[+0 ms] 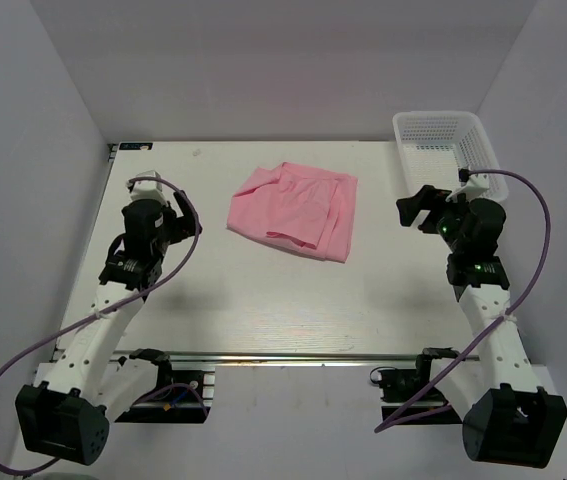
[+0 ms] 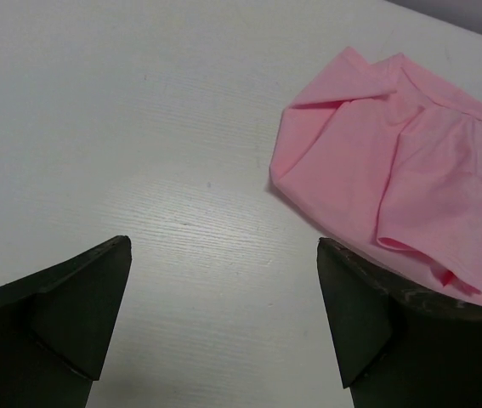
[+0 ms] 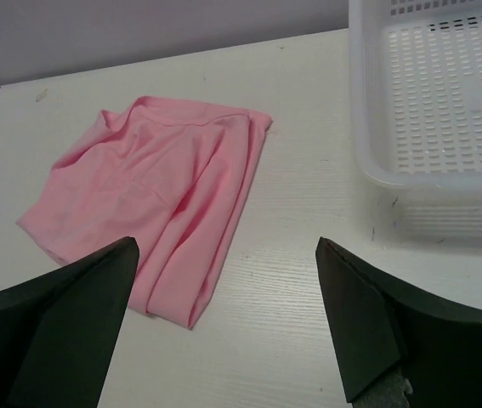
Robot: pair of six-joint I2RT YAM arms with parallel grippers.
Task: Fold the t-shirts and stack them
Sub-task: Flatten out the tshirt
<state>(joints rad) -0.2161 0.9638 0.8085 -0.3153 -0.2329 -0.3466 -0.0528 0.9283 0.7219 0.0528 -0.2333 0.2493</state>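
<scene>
The t-shirt [image 1: 293, 211] lies loosely bunched on the bench [image 1: 263, 300], left gripper [image 2: 223, 246] and right gripper [image 3: 228, 246] flanking it, both released and empty, likely poised to take an edge each.

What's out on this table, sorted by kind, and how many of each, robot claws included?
Pink t-shirt: 1
White mesh basket: 1
Grippers: 2, the left gripper and the right gripper, both open and holding nothing
Total: 4

Pink t-shirt [image 2: 411, 187] beyond open pincer [image 2: 223, 314]
</scene>
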